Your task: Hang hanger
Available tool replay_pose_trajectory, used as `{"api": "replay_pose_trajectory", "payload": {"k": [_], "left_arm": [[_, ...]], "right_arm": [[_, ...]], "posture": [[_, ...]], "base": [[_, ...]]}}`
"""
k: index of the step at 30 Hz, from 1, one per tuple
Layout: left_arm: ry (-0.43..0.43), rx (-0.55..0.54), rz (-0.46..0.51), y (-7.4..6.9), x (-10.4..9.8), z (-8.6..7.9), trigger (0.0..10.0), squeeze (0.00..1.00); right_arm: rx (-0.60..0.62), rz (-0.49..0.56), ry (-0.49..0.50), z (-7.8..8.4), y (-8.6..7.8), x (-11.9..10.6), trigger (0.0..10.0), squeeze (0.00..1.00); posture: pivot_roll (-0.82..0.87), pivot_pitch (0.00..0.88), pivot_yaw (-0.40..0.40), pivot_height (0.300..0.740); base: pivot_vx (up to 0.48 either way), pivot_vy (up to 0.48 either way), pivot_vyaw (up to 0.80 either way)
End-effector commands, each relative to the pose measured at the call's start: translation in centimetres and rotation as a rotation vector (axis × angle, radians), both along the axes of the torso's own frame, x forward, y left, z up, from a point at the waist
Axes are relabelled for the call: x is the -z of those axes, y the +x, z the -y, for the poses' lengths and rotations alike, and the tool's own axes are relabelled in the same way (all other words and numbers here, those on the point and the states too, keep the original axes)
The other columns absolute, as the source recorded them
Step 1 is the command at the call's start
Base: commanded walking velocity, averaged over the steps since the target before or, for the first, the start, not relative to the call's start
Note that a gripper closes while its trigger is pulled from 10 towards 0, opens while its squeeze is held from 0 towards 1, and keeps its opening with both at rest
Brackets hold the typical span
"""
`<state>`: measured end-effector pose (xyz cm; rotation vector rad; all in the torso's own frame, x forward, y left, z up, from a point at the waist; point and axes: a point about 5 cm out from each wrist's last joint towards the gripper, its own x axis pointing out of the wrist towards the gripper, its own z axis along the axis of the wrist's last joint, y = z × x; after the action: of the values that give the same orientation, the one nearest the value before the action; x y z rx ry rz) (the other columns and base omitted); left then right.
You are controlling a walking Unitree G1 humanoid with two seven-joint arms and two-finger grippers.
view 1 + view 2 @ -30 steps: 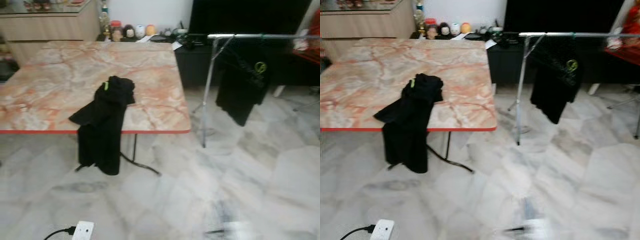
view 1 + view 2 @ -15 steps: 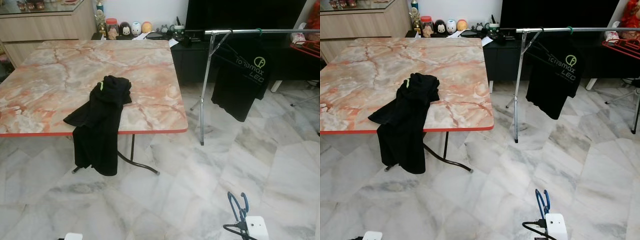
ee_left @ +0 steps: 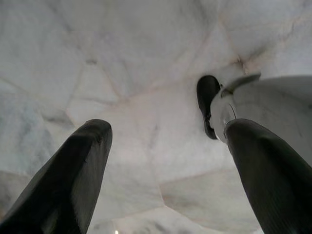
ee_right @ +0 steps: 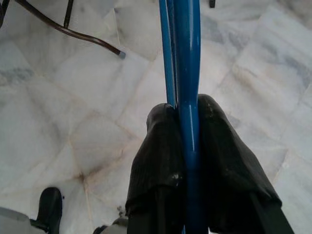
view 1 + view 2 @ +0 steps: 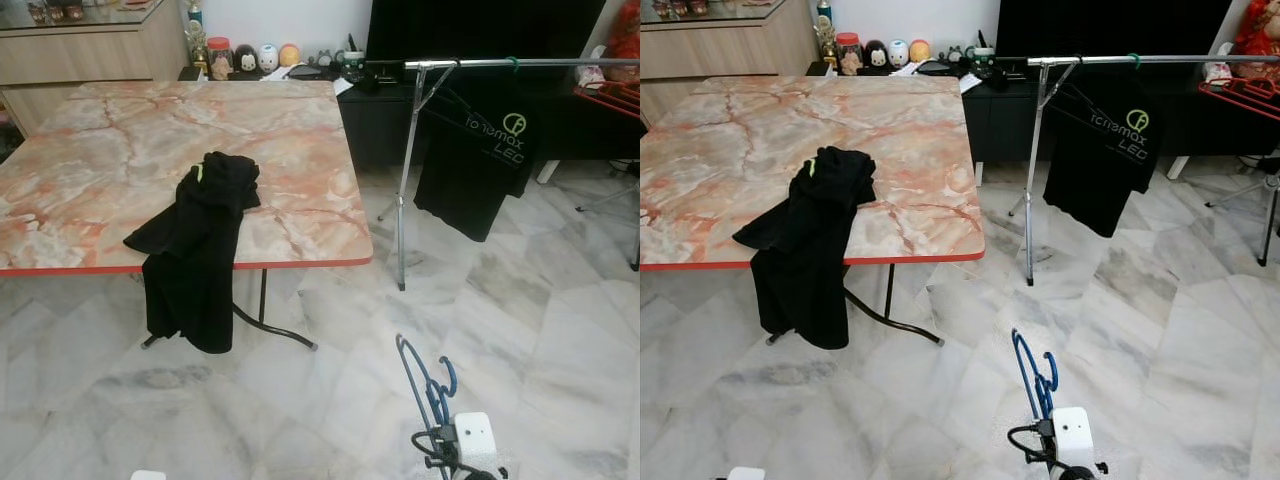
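From the head, the blue hanger (image 5: pixel 425 385) rises higher than half a second ago, well short of the rail (image 5: pixel 520 63); open floor (image 5: pixel 520 330) lies between. Right wrist: right gripper (image 4: pixel 187 122) clenches the hanger. Left wrist: left gripper (image 3: pixel 165 146) hangs released over floor.

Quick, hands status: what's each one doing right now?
Left hand: open, holding nothing, pointing at the floor.
Right hand: closed on the blue hanger, held at about table-top height.
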<state>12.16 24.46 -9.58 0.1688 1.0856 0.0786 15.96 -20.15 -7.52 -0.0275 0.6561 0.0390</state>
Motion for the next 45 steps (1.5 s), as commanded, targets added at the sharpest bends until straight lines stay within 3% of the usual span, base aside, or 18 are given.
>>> {"api": "replay_pose_trajectory", "payload": {"k": [1, 8, 13, 15, 22, 45], "left_arm": [[0.005, 0.017, 0.000, 0.3, -0.1, 0.2, 10.0, 0.00], [0.005, 0.026, 0.018, 1.2, -0.3, 0.3, 10.0, 0.00], [0.010, 0.036, 0.016, 1.1, -0.3, 0.3, 10.0, 0.00], [0.012, 0.039, 0.005, 0.4, 0.0, 0.3, 10.0, 0.00], [0.008, 0.032, -0.011, -0.8, 0.3, 0.5, 10.0, 0.00], [0.007, 0.043, -0.018, -0.5, 0.4, 0.8, 10.0, 0.00]], "right_arm": [[0.014, 0.033, 0.011, 0.1, -0.2, -0.2, 10.0, 0.00], [-0.004, -0.059, -0.019, -0.1, -0.6, 0.6, 10.0, 0.00], [-0.004, 0.008, -0.005, -0.4, 1.1, -0.3, 10.0, 0.00], [-0.004, 0.035, -0.002, -0.5, 1.9, -0.7, 10.0, 0.00], [0.001, 0.039, -0.009, -0.5, 2.2, -0.8, 10.0, 0.00], [0.006, 0.072, -0.010, -0.6, 3.2, -1.3, 10.0, 0.00]], "posture": [[-0.04, 0.000, -0.023, 0.740], [-0.04, 0.001, -0.029, 0.740], [-0.04, 0.003, -0.034, 0.740], [-0.05, 0.007, -0.036, 0.740], [-0.06, 0.008, -0.040, 0.740], [-0.08, 0.000, -0.032, 0.740]], "base": [[0.000, 0.000, 0.00], [0.000, 0.000, 0.00], [0.000, 0.000, 0.00], [0.000, 0.000, 0.00], [0.000, 0.000, 0.00], [0.000, -0.207, 0.00]]}}
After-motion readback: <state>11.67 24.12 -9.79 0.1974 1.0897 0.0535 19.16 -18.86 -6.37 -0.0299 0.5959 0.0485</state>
